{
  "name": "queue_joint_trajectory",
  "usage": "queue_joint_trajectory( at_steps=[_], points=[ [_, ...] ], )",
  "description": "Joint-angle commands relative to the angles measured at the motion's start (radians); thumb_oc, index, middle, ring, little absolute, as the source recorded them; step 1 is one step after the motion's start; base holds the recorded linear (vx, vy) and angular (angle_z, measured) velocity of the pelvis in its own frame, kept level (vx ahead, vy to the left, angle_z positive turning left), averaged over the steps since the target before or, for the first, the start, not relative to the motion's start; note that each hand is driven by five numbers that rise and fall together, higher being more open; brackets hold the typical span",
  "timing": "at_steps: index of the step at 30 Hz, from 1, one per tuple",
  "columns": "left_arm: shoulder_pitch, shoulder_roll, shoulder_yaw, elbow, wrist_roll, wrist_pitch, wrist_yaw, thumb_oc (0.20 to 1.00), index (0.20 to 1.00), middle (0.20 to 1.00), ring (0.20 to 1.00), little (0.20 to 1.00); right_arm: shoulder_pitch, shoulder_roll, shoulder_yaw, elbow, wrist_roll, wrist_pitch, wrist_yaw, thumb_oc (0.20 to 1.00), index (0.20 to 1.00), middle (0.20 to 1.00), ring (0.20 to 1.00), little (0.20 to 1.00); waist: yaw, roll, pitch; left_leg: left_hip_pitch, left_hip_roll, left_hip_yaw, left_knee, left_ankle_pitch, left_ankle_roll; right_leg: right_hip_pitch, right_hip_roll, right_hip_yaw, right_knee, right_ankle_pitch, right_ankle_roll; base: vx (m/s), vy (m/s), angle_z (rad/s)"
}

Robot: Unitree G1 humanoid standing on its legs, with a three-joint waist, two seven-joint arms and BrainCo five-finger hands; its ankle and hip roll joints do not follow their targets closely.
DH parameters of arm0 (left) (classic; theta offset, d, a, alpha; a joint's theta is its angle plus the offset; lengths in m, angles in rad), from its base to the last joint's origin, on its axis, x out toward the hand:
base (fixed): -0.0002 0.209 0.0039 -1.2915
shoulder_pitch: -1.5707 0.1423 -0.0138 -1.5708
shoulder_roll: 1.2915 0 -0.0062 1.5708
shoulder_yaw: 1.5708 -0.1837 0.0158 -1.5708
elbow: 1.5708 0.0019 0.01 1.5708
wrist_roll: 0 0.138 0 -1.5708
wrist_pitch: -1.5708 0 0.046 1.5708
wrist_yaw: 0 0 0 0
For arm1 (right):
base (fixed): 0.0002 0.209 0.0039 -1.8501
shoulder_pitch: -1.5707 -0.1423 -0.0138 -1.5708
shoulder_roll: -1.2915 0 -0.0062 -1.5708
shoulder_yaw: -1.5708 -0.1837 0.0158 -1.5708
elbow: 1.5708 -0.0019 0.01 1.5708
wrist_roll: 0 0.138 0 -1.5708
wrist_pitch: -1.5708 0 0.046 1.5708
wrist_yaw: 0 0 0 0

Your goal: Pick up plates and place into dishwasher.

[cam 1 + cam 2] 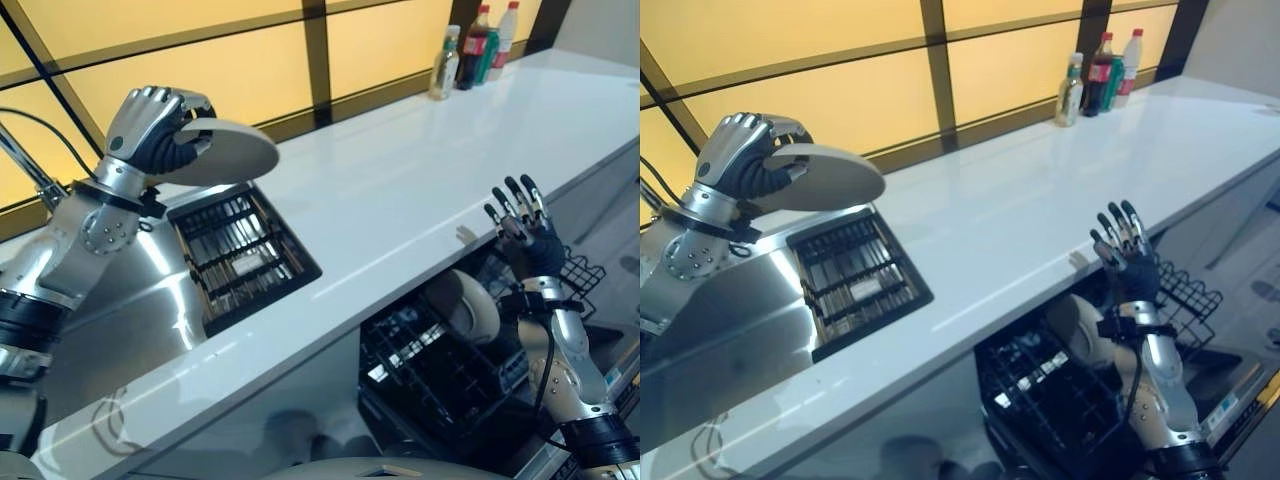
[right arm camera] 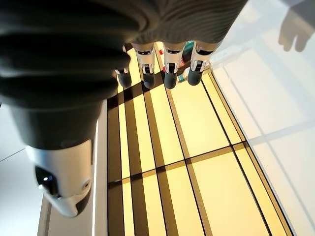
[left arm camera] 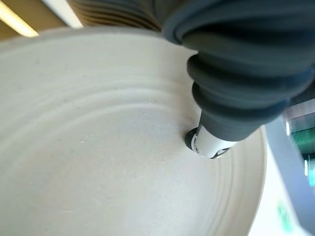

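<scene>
Now the plate (image 1: pixel 225 152) is up in the air above the sink rack (image 1: pixel 240 255), held steeply tilted, pinched at its rim by the left hand (image 1: pixel 150 125), fingers curled over the top edge and the thumb (image 3: pixel 209 142) pressed into the bowl of it. It looks like glazed ceramic: stiff, fairly heavy for a rim pinch, slick and breakable, so a deep grip on the edge seems the safe hold. Out to the side, the right hand (image 1: pixel 1125 245) waits upright with fingers spread, grasping nothing, just off the white counter (image 1: pixel 400 190). Below it the dishwasher rack (image 1: pixel 430 365) stands pulled out, one pale dish (image 1: pixel 470 305) already slotted in.
</scene>
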Motion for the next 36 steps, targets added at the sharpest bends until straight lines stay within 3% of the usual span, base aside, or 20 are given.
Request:
queue_joint_trajectory(
  at_steps=[1, 10, 14, 18, 26, 30, 36],
  points=[
    [-0.012, -0.052, 0.112, -0.060, -0.145, -0.049, -0.036, 0.200, 0.200, 0.200, 0.200, 0.200, -0.037, 0.030, -0.040, -0.062, -0.050, -0.055, 0.006, 1.000, 1.000, 1.000, 1.000, 1.000, 0.010, -0.030, -0.020, 0.019, -0.060, 0.016, 0.058, -0.131, 0.061, -0.042, 0.018, 0.021, -0.088, 0.163, 0.075, -0.06, -0.015, -0.01],
    [0.000, -0.265, 0.112, -0.170, -0.512, -0.049, -0.209, 0.200, 0.200, 0.200, 0.200, 0.200, -0.039, 0.084, -0.019, -0.072, -0.138, -0.040, -0.006, 1.000, 1.000, 1.000, 1.000, 1.000, -0.008, -0.025, -0.031, 0.028, -0.061, 0.025, 0.042, -0.128, 0.071, -0.055, 0.024, 0.042, -0.073, 0.173, 0.078, -0.05, -0.011, -0.04],
    [0.048, -0.390, 0.077, -0.216, -0.612, -0.043, -0.259, 0.200, 0.200, 0.200, 0.200, 0.200, -0.053, 0.113, 0.013, -0.066, -0.179, -0.034, -0.015, 1.000, 1.000, 1.000, 1.000, 1.000, -0.011, -0.024, -0.024, 0.031, -0.063, 0.023, 0.042, -0.134, 0.081, -0.064, 0.027, 0.045, -0.055, 0.169, 0.076, -0.03, 0.008, -0.11],
    [0.102, -0.478, 0.059, -0.239, -0.611, -0.043, -0.256, 0.200, 0.200, 0.200, 0.200, 0.200, -0.066, 0.130, 0.037, -0.076, -0.250, -0.025, -0.035, 1.000, 1.000, 1.000, 1.000, 1.000, -0.010, -0.027, -0.019, 0.036, -0.064, 0.027, 0.047, -0.140, 0.086, -0.063, 0.026, 0.054, -0.051, 0.169, 0.079, 0.00, 0.001, -0.05],
    [0.073, -0.478, -0.017, -0.257, -0.465, 0.006, -0.194, 0.200, 0.200, 0.200, 0.200, 0.200, -0.165, 0.106, 0.108, -0.136, -0.303, 0.073, -0.088, 1.000, 1.000, 1.000, 1.000, 1.000, 0.009, -0.032, -0.016, 0.034, -0.065, 0.016, 0.042, -0.134, 0.087, -0.051, 0.022, 0.047, -0.066, 0.161, 0.079, 0.00, -0.003, 0.00],
    [0.050, -0.462, -0.032, -0.247, -0.478, 0.016, -0.185, 0.200, 0.200, 0.200, 0.200, 0.200, -0.220, 0.091, 0.156, -0.173, -0.290, 0.149, -0.069, 1.000, 1.000, 1.000, 1.000, 1.000, 0.017, -0.034, -0.019, 0.032, -0.066, 0.015, 0.036, -0.131, 0.087, -0.053, 0.021, 0.045, -0.066, 0.162, 0.081, 0.00, 0.000, 0.00],
    [0.047, -0.473, -0.043, -0.226, -0.460, 0.022, -0.182, 0.200, 0.200, 0.200, 0.200, 0.200, -0.282, 0.104, 0.202, -0.207, -0.248, 0.207, -0.060, 1.000, 1.000, 1.000, 1.000, 1.000, 0.030, -0.037, -0.023, 0.031, -0.065, 0.010, 0.038, -0.130, 0.087, -0.051, 0.020, 0.041, -0.065, 0.158, 0.078, 0.00, 0.000, 0.00]
  ],
)
